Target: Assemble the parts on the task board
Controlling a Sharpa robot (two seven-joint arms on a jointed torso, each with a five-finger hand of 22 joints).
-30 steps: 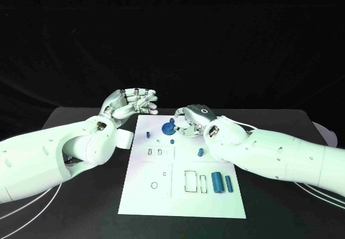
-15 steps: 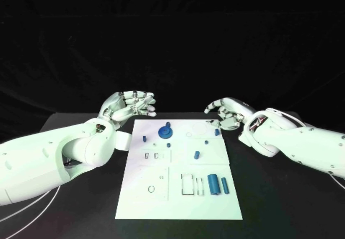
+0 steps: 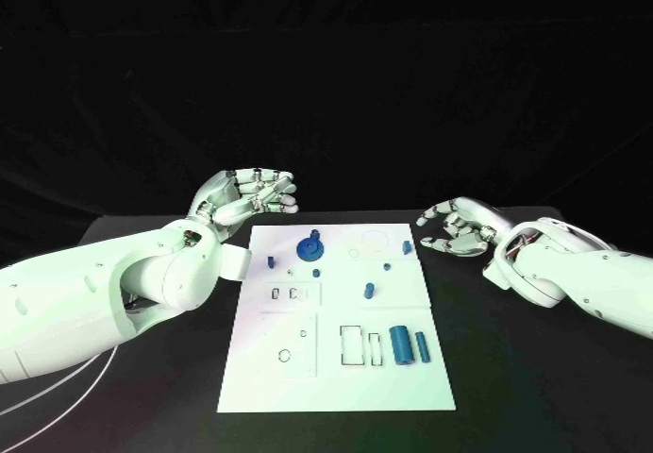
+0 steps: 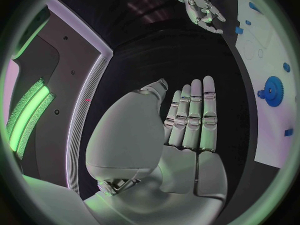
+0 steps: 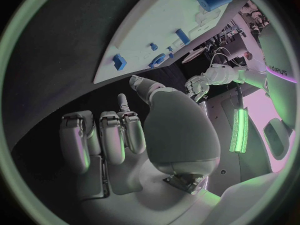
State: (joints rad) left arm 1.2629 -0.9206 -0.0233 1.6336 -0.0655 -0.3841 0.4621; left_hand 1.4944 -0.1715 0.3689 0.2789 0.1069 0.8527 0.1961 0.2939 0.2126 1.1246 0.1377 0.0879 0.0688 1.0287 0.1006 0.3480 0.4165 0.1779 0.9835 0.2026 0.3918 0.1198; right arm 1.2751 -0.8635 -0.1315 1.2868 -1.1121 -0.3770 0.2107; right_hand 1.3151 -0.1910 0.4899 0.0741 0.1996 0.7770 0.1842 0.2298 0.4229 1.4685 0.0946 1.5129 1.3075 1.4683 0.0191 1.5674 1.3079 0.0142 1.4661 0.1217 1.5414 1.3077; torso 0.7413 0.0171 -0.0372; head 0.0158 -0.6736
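Head view is showing us the flat white rectangular task board [image 3: 336, 373] lying mid-table with small blue plastic parts, a toothed gear [image 3: 311, 249] among them, while we are seeing the silver left hand [image 3: 250, 196] and silver right hand [image 3: 459, 226] hovering beside its far corners, fingers loosely apart, holding nothing.

The task board [image 3: 338, 321] lies flat, mid-table. A blue gear [image 3: 311, 249] sits near its far edge; two blue cylinders [image 3: 412, 345] lie side by side nearer. Left hand [image 3: 248, 197] and right hand [image 3: 460, 226] flank the far corners, fingers curled, empty.
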